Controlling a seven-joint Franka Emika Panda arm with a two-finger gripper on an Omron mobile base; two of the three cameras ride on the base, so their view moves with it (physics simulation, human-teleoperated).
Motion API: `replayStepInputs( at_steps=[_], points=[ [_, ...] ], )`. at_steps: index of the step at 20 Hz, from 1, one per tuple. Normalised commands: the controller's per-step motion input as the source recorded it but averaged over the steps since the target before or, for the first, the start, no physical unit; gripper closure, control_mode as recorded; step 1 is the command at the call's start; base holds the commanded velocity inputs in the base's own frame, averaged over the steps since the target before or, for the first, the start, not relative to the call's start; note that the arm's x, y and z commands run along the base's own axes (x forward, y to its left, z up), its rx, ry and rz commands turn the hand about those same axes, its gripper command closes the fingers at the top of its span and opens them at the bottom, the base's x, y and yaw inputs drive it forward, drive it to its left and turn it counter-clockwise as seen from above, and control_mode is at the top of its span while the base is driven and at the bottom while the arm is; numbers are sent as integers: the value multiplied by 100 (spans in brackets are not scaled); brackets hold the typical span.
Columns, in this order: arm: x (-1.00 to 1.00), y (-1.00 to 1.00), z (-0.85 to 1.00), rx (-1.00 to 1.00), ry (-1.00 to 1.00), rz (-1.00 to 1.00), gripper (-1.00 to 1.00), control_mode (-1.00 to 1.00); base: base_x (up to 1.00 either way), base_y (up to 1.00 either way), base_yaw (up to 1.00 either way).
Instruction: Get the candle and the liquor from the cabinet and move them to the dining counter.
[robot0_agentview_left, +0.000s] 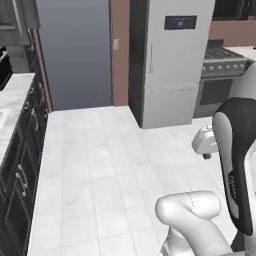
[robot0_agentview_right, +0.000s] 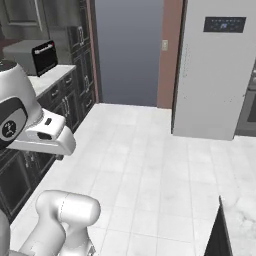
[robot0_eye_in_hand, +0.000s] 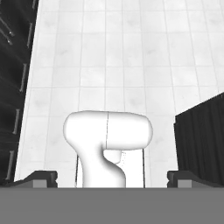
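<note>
So the end effector (robot0_eye_in_hand: 112, 179) is spread wide open with nothing in it, aimed down at bare floor (robot0_eye_in_hand: 131, 65), and I can't spot the candle or liquor anywhere, so their direction's anyone's guess.

We note a glossy white arm (robot0_agentview_left: 192, 215) built of rounded, tube-like segments, each ending in a smooth domed cap. A thin dark seam line runs across the lower elbow casing. One upper link (robot0_agentview_left: 239, 165) carries a long black band along its side, bearing small pale lettering too fine for us to read. In the right base view, a round black inset with a white mark sits on a white joint housing (robot0_agentview_right: 12, 117), beside a boxy white hand block (robot0_agentview_right: 47, 135) with a small dark detail. The fingertips (robot0_eye_in_hand: 41, 178) are dark grey and blocky.
</note>
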Motion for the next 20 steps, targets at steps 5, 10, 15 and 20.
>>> replayStepInputs(
  at_steps=[5,10,15,20],
  points=[
    [0,0,0,0,0,0,-100,100,100,-17,0],
    [0,0,0,0,0,0,-100,100,100,-7,0],
    [0,0,0,0,0,0,-100,100,100,-1,0],
    [0,0,0,0,0,0,-100,100,100,0,0]
  ],
)
